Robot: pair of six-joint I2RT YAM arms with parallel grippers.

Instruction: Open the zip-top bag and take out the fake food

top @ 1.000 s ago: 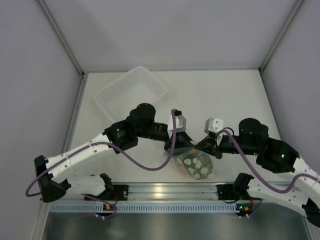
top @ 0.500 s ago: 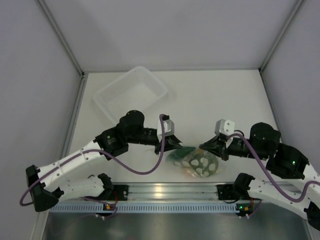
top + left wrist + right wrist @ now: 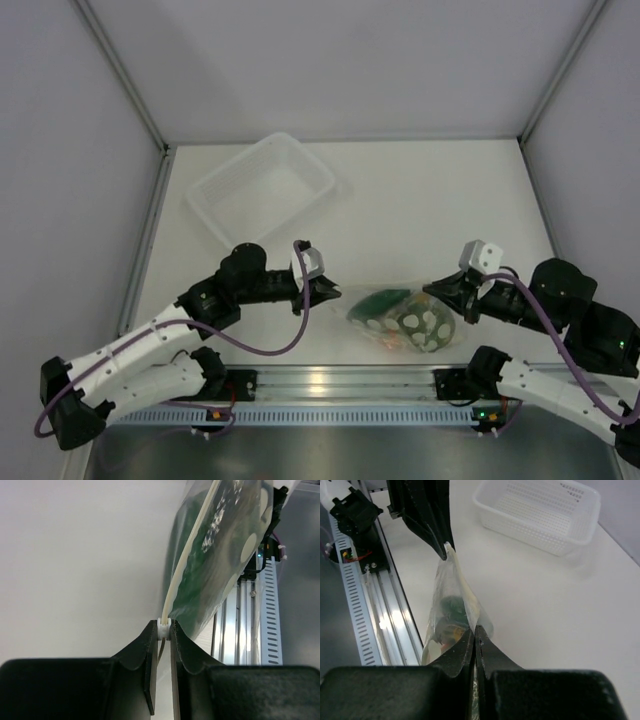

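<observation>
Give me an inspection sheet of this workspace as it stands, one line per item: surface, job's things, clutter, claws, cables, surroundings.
Surface: white table, plain and matte.
Job's things: zip-top bag stretched between both claws near the front rail; fake food inside it, green pieces; none taken out.
Clutter: white perforated basket at the far left, nothing seen in it.
Grippers: left claw shut on the bag's zip end; right claw shut on the opposite edge.
Cables: purple cable looped along each arm.
Surroundings: grey walls on three sides; metal rail at the near edge.
</observation>
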